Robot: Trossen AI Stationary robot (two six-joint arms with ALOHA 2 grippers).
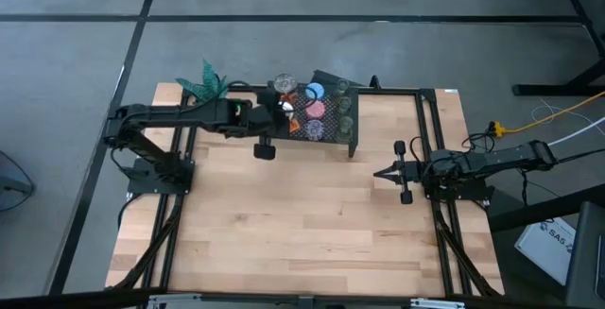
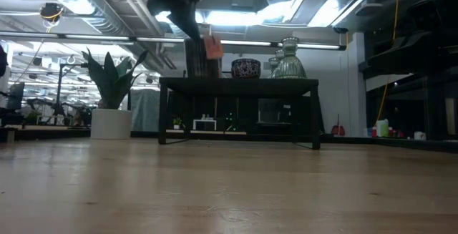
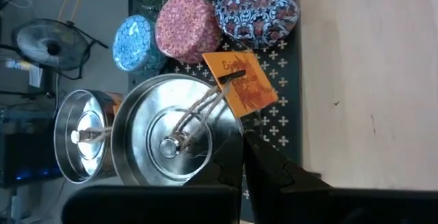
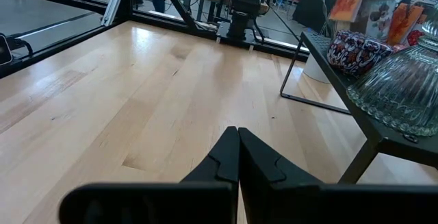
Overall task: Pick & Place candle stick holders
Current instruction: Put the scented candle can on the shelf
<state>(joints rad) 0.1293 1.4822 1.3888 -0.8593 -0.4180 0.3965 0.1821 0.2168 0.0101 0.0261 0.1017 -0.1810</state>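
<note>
Black mesh rack [image 3: 284, 125]: dark surface punched with small pale cross-shaped marks.

On the rack:
- silvery holder [image 3: 179, 131], plain polished metal, pale twine tied at its centre, carrying an orange tag [image 3: 243, 82] with darker orange print.
- second silvery holder [image 3: 83, 136] beside the first, same bright metal.
- blue holder [image 3: 135, 42], mottled light and mid blue speckle.
- pink holder [image 3: 187, 26], fine red-on-pink speckle.
- purple holder [image 3: 257, 8], dark navy-purple ground with red and white floral medallions.
- olive-green glassy holder [image 4: 404, 87] at the rack's edge, ribbed clear green-grey glass.

Beside the rack: white pot [image 2: 111, 124] with green plant [image 1: 203, 83], leaves teal-green from above.

Under the rack: table [image 1: 302, 224], pale blond wood in strips.
</note>
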